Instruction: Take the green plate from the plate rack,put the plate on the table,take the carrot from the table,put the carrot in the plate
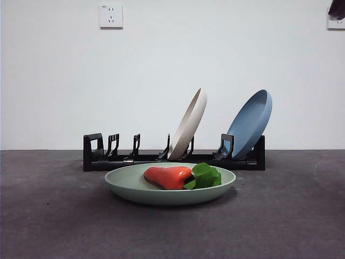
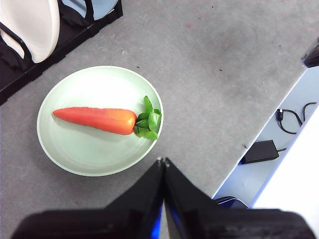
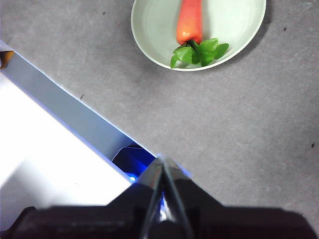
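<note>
Task apparently complete: green plate (image 1: 135,186) flat on the bench (image 1: 48,216), just in front of the plate rack (image 1: 97,154), with the carrot (image 1: 168,177) lying inside it, leafy top at the rim. Left end effector (image 2: 163,162) closed and empty, above the bench near the plate. Right end effector (image 3: 162,160) likewise closed, empty, well apart. Nothing further called for beyond staying clear.
</note>
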Robot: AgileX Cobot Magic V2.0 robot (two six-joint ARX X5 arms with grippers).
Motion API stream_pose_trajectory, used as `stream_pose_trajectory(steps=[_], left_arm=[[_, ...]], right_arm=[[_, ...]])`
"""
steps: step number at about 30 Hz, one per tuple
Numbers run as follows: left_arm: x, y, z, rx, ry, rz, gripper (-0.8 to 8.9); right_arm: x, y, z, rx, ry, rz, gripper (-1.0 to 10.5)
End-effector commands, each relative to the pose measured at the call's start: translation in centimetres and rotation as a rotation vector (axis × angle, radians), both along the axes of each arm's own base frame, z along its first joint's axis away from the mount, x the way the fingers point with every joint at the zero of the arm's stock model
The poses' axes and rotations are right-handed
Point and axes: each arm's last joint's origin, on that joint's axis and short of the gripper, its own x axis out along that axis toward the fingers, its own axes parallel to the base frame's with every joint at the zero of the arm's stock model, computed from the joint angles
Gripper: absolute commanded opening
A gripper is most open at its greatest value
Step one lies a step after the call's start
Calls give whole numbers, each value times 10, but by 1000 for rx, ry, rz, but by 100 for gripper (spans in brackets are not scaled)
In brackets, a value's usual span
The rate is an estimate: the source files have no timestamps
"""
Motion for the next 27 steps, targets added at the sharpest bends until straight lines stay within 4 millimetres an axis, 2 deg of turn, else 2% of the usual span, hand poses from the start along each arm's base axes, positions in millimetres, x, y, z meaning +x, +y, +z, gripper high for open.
stream_pose_trajectory(steps=[1,6,11,15,17,20,27], left_arm=[[0,1,1,-10,-9,4,-3],[9,18,16,2,-213,96,-3],[27,58,44,-136,-427,313,-3],[26,97,52,-251,-588,481,-3],[23,112,46,-289,-662,533,-3],[13,131,26,-296,-760,615,-3],[0,155,-48,-214,-790,764,-3]], right_arm=[[0,0,0,-2,-5,7,1],[0,0,0,-2,-5,7,1],[0,0,0,-1,-6,7,1],[0,0,0,-2,-6,7,1],[0,0,0,-1,-6,7,1],[0,0,0,-1,-6,7,1],[0,0,0,-1,-6,7,1]])
